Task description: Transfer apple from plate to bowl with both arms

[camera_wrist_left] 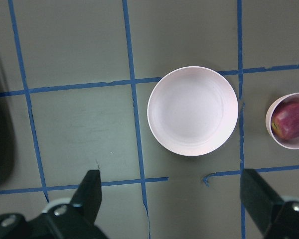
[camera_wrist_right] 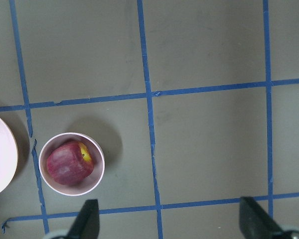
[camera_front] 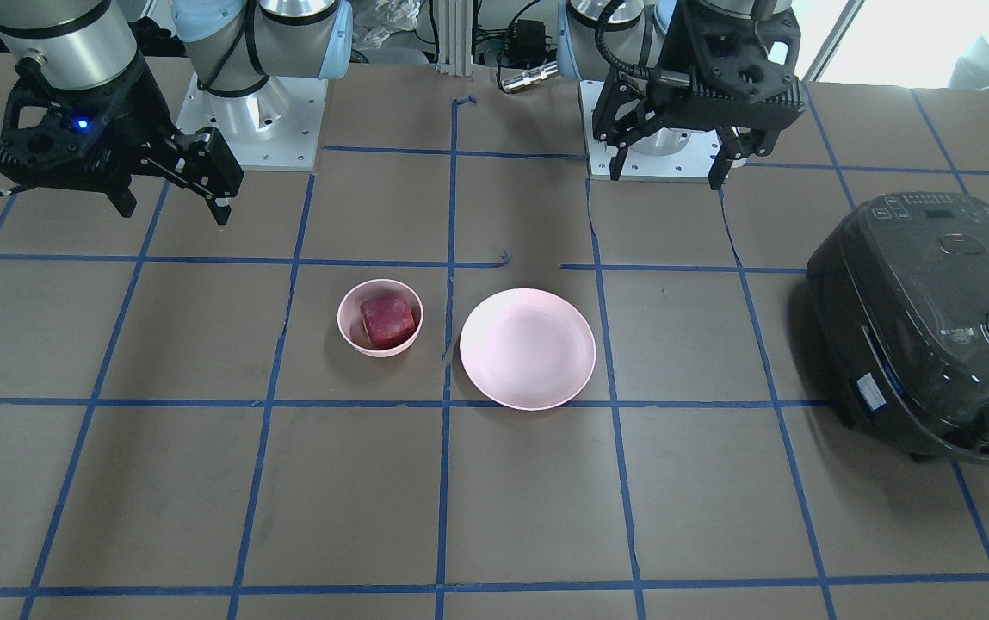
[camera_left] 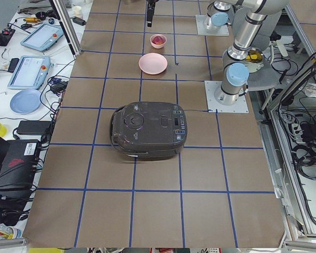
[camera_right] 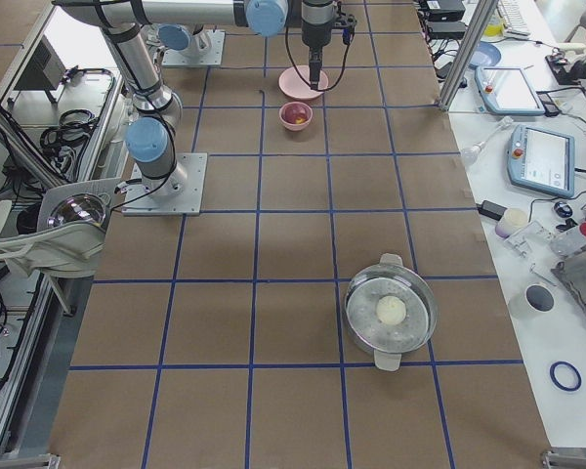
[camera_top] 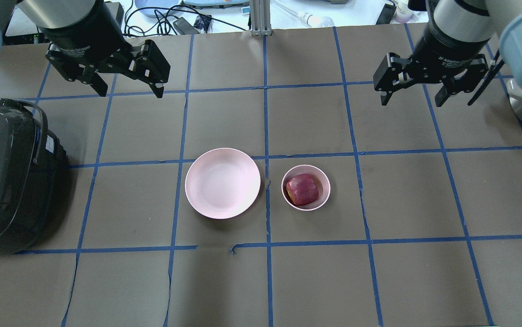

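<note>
The dark red apple [camera_front: 387,320] lies inside the small pink bowl [camera_front: 346,334]. The wide pink plate [camera_front: 527,349] stands empty right beside it. In the overhead view the plate [camera_top: 222,183] is left of the bowl [camera_top: 323,200] with the apple [camera_top: 302,189]. My left gripper [camera_top: 129,91] is open and empty, raised behind the plate. My right gripper [camera_top: 411,100] is open and empty, raised behind and to the right of the bowl. The left wrist view shows the plate [camera_wrist_left: 193,110] and the apple [camera_wrist_left: 290,121]; the right wrist view shows the apple [camera_wrist_right: 70,163] in the bowl [camera_wrist_right: 100,175].
A black rice cooker [camera_top: 2,172] sits at the table's left end, well left of the plate. A steel pot [camera_right: 391,313] with a white ball stands far off at the right end. Blue tape lines grid the brown table.
</note>
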Available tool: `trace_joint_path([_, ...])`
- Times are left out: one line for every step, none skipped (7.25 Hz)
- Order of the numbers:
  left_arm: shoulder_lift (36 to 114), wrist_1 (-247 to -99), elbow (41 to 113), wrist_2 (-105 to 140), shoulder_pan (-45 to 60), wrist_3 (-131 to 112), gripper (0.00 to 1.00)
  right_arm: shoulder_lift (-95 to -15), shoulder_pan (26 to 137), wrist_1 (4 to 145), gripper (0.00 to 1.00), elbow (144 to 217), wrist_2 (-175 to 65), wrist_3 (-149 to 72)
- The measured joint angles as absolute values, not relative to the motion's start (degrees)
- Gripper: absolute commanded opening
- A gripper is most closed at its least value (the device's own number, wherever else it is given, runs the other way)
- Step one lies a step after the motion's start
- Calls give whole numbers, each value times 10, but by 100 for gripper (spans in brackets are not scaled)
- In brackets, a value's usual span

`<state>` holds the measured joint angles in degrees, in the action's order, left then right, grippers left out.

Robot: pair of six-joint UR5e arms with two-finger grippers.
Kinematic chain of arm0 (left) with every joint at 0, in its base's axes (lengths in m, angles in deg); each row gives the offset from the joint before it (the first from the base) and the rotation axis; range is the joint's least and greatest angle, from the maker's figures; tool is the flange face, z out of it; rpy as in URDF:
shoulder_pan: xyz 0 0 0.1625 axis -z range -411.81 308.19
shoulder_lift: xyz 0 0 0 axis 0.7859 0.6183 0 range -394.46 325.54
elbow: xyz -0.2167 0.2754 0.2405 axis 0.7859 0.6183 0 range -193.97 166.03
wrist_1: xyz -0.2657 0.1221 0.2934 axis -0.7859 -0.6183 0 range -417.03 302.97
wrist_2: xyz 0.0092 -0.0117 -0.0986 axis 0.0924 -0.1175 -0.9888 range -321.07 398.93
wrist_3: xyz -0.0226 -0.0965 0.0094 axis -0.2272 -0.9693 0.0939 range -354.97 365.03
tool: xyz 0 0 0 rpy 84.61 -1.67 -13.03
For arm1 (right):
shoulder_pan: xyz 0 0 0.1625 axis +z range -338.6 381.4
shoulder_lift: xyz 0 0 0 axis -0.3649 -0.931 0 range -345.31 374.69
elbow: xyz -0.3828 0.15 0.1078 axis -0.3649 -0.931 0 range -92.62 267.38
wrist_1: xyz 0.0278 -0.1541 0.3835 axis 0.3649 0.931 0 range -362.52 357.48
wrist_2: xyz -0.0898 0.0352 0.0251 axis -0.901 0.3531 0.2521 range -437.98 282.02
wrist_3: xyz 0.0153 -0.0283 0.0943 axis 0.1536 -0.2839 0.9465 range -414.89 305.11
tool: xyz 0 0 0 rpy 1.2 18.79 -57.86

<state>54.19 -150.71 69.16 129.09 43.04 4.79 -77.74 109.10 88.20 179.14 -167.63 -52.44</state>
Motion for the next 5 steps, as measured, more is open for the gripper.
trace_joint_path([541,-1506,695,1290,428,48,100,-778,1091,875,100,1789,-1676,-524])
trace_joint_path([540,-1504,697,1290,427,48,100,-778,1091,872,100,1789,-1676,-524])
trace_joint_path([540,-1503,698,1289,427,48,100,-778,1091,871,100,1789,-1676,-524])
trace_joint_path([541,-1502,697,1289,426,46,100,-778,1091,870,100,1789,-1677,-524])
trace_joint_path([541,-1502,696,1289,427,45,100,-778,1091,870,100,1790,-1677,-524])
